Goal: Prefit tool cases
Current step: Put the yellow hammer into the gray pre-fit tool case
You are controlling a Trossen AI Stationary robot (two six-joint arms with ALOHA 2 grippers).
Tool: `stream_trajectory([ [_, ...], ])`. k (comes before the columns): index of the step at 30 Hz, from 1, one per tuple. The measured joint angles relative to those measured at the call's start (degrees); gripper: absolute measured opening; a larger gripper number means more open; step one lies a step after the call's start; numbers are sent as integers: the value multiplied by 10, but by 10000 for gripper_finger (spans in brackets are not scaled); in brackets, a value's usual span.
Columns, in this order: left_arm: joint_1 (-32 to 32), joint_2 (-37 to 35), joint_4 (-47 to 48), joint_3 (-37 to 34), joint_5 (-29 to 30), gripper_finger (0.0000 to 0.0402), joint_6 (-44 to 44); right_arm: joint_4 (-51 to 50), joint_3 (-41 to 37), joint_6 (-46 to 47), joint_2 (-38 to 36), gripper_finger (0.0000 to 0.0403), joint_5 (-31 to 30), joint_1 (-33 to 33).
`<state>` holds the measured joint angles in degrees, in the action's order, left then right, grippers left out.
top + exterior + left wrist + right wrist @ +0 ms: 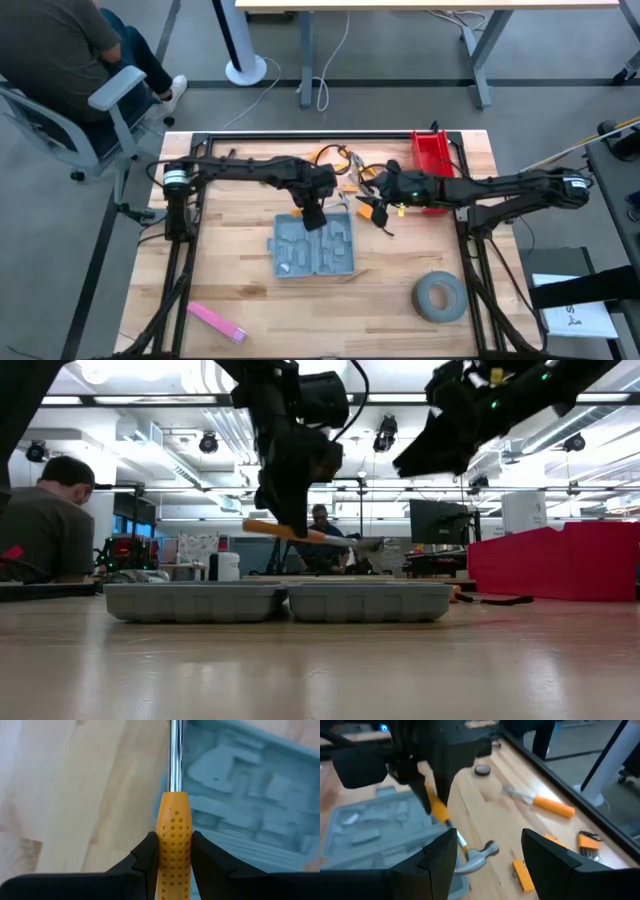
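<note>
Holding an orange-handled hammer (173,837) between its two dark fingers (145,862), the left gripper (316,213) hangs just above the far edge of the open tool case (314,247), which lies flat at the centre of the high view on the wooden table (230,240). The jaws are clamped on the perforated handle, leaving the chrome shaft free to point out over the moulded recesses, probably so the tool can be lowered into its matching slot. In the low view the hammer sits roughly level and clear of the case, so seating is judged not yet done. The right gripper (487,852), jaws apart and empty, waits right of centre in the high view, near loose tools, one of them orange-handled. A red bin (433,155) stands behind that arm, a grey tape roll (440,297) lies at lower right, and a pink object (216,322) at lower left. A seated person (60,45) occupies the upper left.
</note>
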<state>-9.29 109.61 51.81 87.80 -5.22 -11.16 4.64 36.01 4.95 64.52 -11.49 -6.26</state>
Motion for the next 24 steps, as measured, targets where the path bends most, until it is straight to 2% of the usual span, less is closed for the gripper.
stream_trajectory([
  [7, 23, -21, -44, -6, -4, 89, -23, -66, -1, 13, -75, 199, -5, 0],
  [13, 44, -22, -73, -8, -16, 89, -40, -104, -6, 42, -90, 199, 29, 7],
  [20, 65, -22, -109, -25, -15, 89, -51, -90, -43, 27, -90, 199, 28, 33],
  [24, 73, -33, -154, -63, -16, 90, -66, -37, -77, 4, -91, 199, 26, 51],
])
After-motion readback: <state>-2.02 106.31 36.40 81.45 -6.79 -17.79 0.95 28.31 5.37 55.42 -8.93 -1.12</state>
